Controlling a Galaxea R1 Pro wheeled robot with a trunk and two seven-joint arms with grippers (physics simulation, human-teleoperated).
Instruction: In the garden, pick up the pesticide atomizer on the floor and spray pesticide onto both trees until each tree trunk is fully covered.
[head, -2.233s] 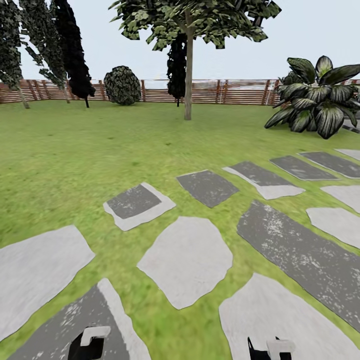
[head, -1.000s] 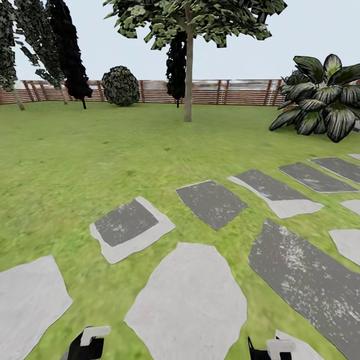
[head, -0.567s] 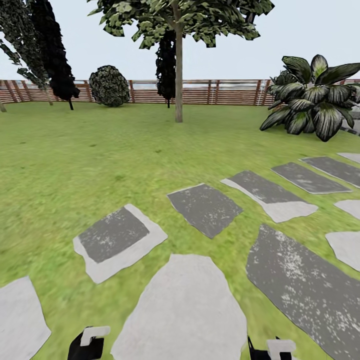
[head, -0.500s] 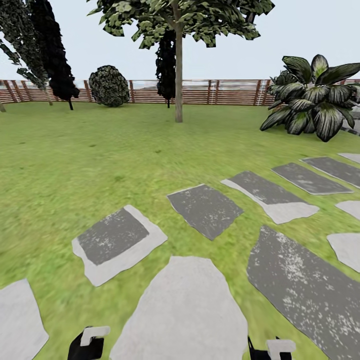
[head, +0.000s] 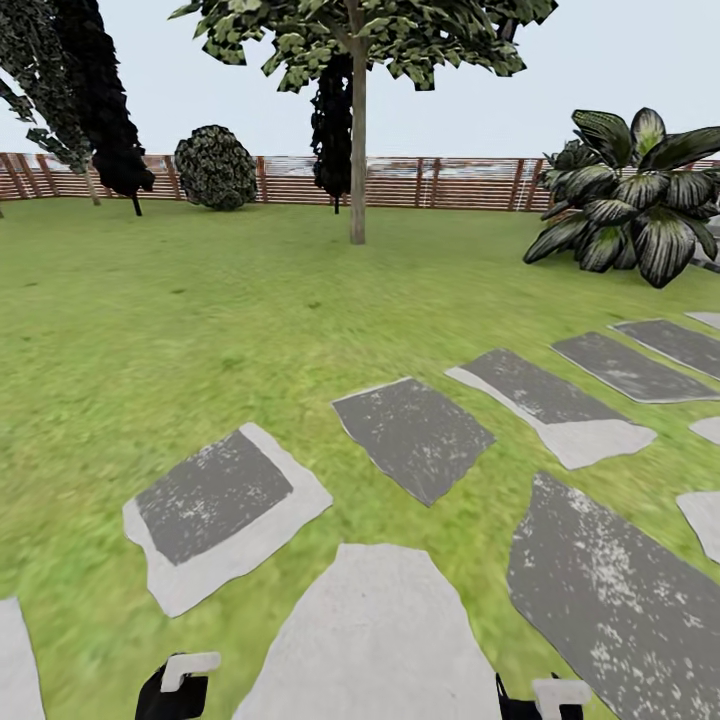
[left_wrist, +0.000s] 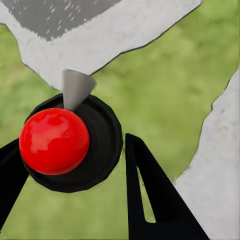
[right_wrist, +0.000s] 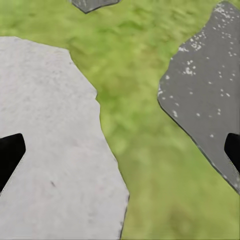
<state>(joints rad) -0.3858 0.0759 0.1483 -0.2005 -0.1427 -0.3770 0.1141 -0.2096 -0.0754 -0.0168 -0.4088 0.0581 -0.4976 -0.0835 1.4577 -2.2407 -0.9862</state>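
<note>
Robot in transit across the garden; no spraying yet.

Atomizer: sits between the left fingers, seen from above as a red ball on a round black body with a grey nozzle. The dark fingers close against the black body on both sides, so I judge it pinched in the left gripper. Nozzle points away from the wrist, over a pale stone.

Right gripper: fingers spread wide, tips at opposite edges of the wrist view, nothing between them; grass and two stones below.

Key relation: the tree lies straight ahead and slightly left of centre, well apart from the robot. Its trunk stands upright, long axis vertical, in front of the fence. Left gripper and right gripper are both low at the near edge of the head view. The left arm carries the atomizer, so that arm does the spraying. Only one such trunk is visible; location of the second unknown.

Surface: lawn, with grey and pale stones underfoot.

Room: open grass to the trunk; striped plant off right, bush off left. Judgement: close the distance first, then raise the nozzle to the trunk.
</note>
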